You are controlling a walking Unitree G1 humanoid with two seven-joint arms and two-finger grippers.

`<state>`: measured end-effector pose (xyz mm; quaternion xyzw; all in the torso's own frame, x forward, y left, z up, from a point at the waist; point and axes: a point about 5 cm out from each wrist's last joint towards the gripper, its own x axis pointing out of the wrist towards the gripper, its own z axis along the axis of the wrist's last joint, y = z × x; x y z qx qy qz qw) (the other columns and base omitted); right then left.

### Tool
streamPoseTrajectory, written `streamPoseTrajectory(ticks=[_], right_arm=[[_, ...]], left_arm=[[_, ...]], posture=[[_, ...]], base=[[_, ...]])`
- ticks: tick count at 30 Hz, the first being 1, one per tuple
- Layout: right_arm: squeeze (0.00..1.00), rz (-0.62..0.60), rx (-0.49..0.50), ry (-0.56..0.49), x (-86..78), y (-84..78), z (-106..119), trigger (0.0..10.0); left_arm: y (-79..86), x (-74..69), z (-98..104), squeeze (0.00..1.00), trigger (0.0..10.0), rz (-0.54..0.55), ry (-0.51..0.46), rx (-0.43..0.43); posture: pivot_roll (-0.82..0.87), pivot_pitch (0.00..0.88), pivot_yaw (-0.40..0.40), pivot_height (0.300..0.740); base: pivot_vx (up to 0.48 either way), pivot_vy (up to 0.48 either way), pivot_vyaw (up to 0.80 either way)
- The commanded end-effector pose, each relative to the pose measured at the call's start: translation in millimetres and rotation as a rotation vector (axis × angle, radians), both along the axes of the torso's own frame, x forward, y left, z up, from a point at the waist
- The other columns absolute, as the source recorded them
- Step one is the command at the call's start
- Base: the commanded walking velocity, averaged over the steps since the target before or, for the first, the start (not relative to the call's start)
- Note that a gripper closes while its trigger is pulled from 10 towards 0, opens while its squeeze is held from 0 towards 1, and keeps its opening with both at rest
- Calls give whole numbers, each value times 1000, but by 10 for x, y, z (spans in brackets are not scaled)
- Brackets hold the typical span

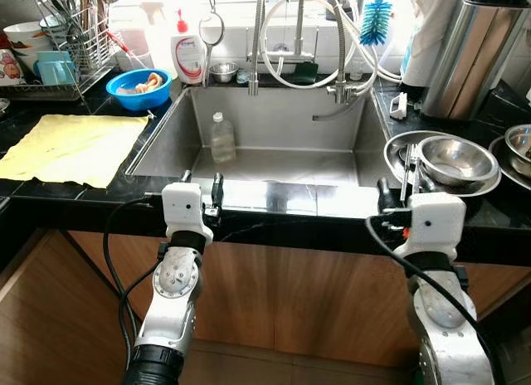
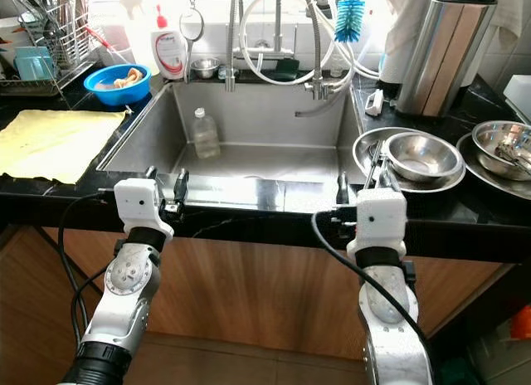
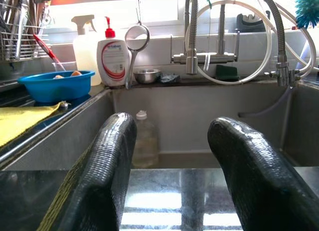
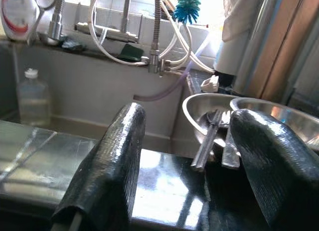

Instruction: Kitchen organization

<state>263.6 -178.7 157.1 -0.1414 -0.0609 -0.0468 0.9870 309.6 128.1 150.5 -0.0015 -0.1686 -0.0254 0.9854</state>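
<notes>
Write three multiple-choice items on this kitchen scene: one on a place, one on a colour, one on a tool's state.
1. Where does the clear plastic bottle stand?
A. inside the sink
B. on the yellow cloth
C. in the dish rack

2. What colour is the bowl left of the sink?
A. red
B. blue
C. white

3. How is the left tool?
A. shut on a spoon
B. shut on the bottle
C. open, holding nothing

Answers:
1. A, it stands upright on the sink floor by the back wall.
2. B, its rim and wall are bright blue.
3. C, the wrist view shows its fingers apart, with only counter edge between.
</notes>
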Motion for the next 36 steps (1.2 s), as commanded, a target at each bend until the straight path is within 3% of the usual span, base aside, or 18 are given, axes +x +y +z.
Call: streamPoseTrajectory(ticks=[1, 4, 15, 16, 17, 18, 19, 21, 22, 23, 24, 36], right_arm=[[0, 9, -43, 28, 28, 8, -32, 10000], [0, -2, -91, 44, 55, -5, -46, 10000], [0, -41, -92, 52, 82, -17, -43, 10000], [0, -39, -89, 50, 87, -9, -40, 9020], [0, -38, -86, 49, 90, -6, -37, 9020], [0, -38, -90, 50, 96, 0, -35, 3882], [0, -39, -92, 52, 98, 0, -37, 0], [0, -41, -92, 54, 101, 3, -40, 0], [0, -41, -91, 55, 104, 4, -41, 4431], [0, -41, -90, 55, 105, 5, -42, 4431], [0, -43, -92, 58, 110, 9, -42, 10000], [0, -65, -96, 72, 109, -26, -59, 10000]], left_arm=[[38, 2, 36, 0, 10000, 11, -3, 0], [32, 3, 34, 0, 10000, 11, -1, 0], [31, -27, 29, 0, 10000, 16, 2, -2], [29, -28, 28, 0, 10000, 14, 3, 0], [28, -29, 27, 0, 10000, 13, 4, 1], [25, -29, 25, 0, 10000, 11, 6, 1], [22, -28, 21, 0, 10000, 8, 10, 2], [19, -27, 14, 0, 10000, 5, 15, 3], [16, -29, 11, 0, 10000, 4, 16, 3], [15, -31, 9, 0, 10000, 3, 17, 4], [14, -33, 7, 0, 10000, 2, 18, 3], [16, -34, 8, 0, 10000, 4, 22, 2]], posture=[[-217, 0, 57, 740], [-213, 0, 58, 740], [-201, 0, 51, 740], [-200, 0, 51, 740], [-199, 0, 50, 740], [-199, 0, 50, 740], [-197, 0, 49, 740], [-197, 0, 49, 740], [-195, 0, 48, 740], [-195, 0, 48, 740], [-195, 0, 48, 740], [-195, 0, 47, 740]], base=[[0, 0, 0], [0, 0, 0], [0, 0, 0], [0, 0, 0], [0, 0, 0], [0, 0, 0], [0, 0, 0], [0, 0, 0], [0, 0, 0], [0, 0, 0], [0, 0, 0], [0, 0, 0]])
